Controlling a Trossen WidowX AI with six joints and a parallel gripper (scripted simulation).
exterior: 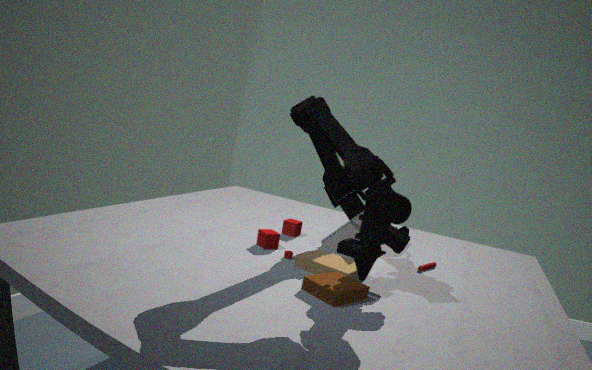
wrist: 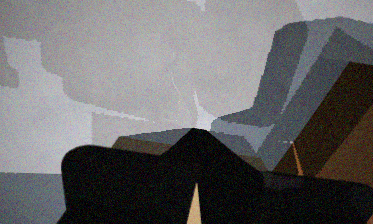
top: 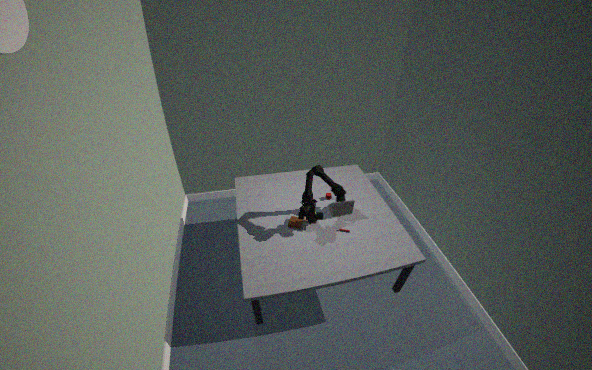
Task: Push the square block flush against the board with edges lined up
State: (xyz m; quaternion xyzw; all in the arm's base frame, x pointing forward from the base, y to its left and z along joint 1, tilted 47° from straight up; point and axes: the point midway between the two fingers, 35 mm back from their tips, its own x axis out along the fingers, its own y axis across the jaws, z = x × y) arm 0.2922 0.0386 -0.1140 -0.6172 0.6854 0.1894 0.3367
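The exterior view showed both low wooden pieces, a tan piece [exterior: 313, 260] [wrist: 137, 144] and an orange block [exterior: 335, 290] [top: 296, 220] [wrist: 362, 130], while in the top view the arm [top: 308, 187] [exterior: 358, 150] hid the tan piece. The views did not settle which was the square block and which the board. The wrist view brought out the orange block's dark side, and only parts of the tan piece, including a sliver between the fingers.

The jaws [top: 313, 219] [exterior: 363, 277] were together at the tips, with nothing clamped in them. They pointed down beside the two pieces, with the orange block to their right in the wrist view. Whether they touched either piece could not be told. Both pieces lay flat on the table [top: 318, 265] [exterior: 68, 250] [wrist: 137, 50], near each other; whether any side met fully was unclear.

Two red cubes, one nearer [exterior: 268, 239] and one farther [exterior: 292, 228], stood beyond the tan piece in the exterior view, with a tiny red cube [exterior: 288, 255] near its corner. A grey wedge [top: 343, 208] [exterior: 340, 235] stood behind the arm there, and a red rod [top: 344, 230] [exterior: 427, 267] lay well apart from the orange block.
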